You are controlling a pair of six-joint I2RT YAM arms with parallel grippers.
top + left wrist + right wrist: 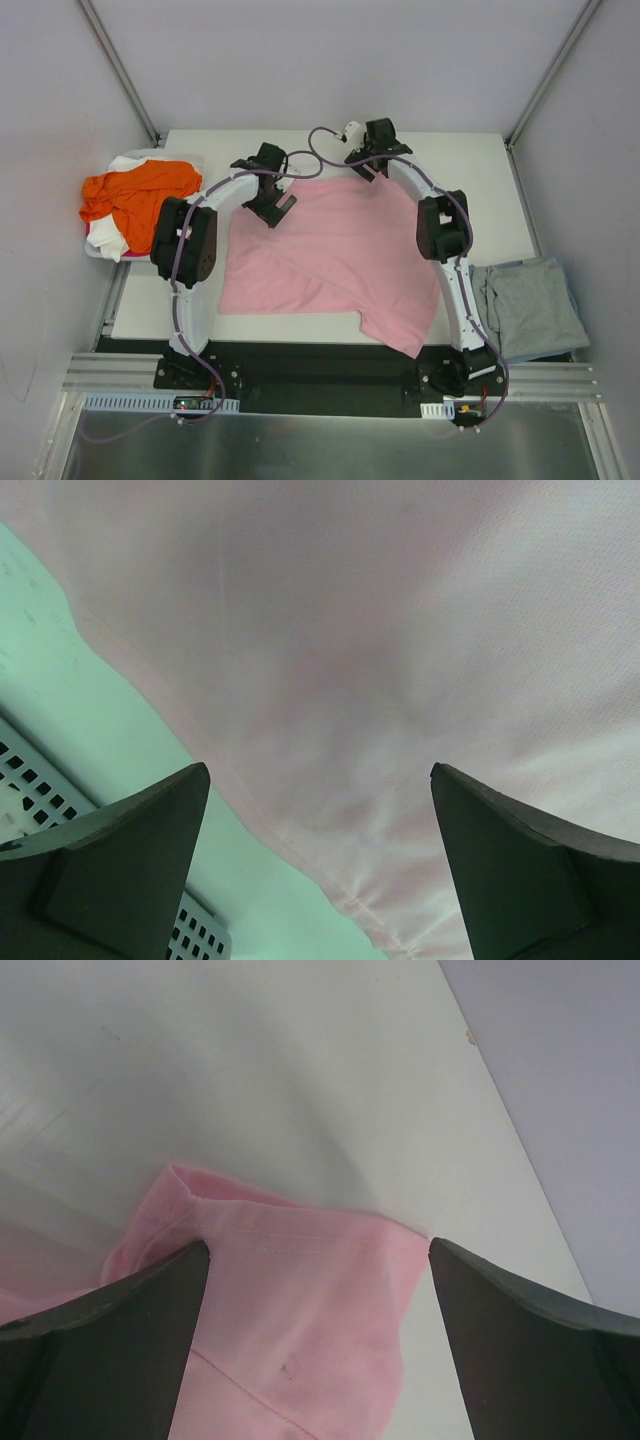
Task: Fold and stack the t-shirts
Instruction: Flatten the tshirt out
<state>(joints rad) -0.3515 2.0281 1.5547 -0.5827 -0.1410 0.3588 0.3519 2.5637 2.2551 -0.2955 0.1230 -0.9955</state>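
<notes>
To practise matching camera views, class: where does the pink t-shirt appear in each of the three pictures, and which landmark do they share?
Top external: pink t-shirt spread out, centre of picture.
Left wrist: pink t-shirt fills most of the picture, upper right.
Right wrist: its hemmed corner, bottom centre.
Shared landmark: the white table beneath it.

The white table [470, 180] carries a light pink t-shirt [330, 250] spread flat across its middle, one corner hanging over the near edge, a white basket [96, 250] holding an orange t-shirt [135, 190] and a white t-shirt [110, 240] at its far left edge, and a folded grey t-shirt [535, 305] by its near right corner.
</notes>
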